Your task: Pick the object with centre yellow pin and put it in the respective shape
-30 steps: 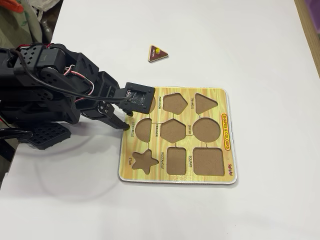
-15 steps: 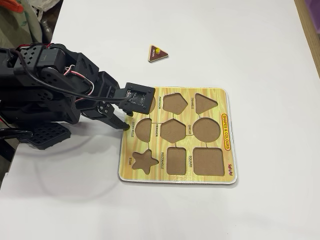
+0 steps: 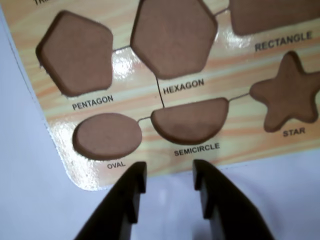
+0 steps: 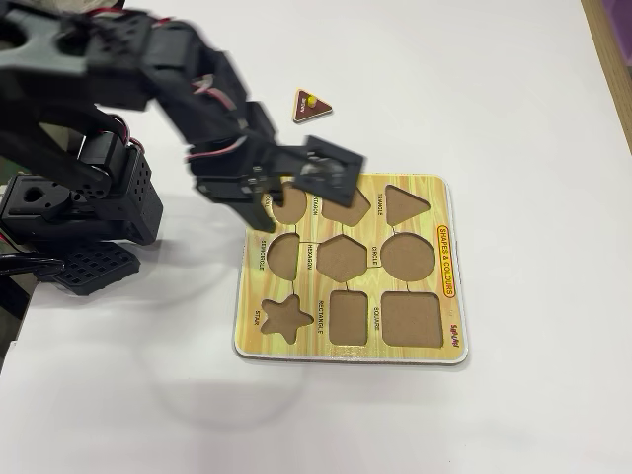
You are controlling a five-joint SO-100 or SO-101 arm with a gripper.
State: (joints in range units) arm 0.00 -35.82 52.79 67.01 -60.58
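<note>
A brown triangle piece with a yellow centre pin (image 4: 310,105) lies on the white table, beyond the board's far left corner in the fixed view. It does not show in the wrist view. The wooden shape board (image 4: 449,212) has all its recesses empty, and the triangle recess (image 4: 405,202) is at its far right. My gripper (image 3: 170,172) is open and empty. It hovers just off the board's edge (image 3: 225,75), near the oval recess (image 3: 107,136) and the semicircle recess (image 3: 190,120). In the fixed view the gripper (image 4: 259,200) is over the board's far left edge.
The wrist view also shows the pentagon (image 3: 77,52), hexagon (image 3: 172,37), star (image 3: 290,92) and rectangle (image 3: 272,15) recesses. The arm's base (image 4: 79,212) stands left of the board. White table lies all round the board.
</note>
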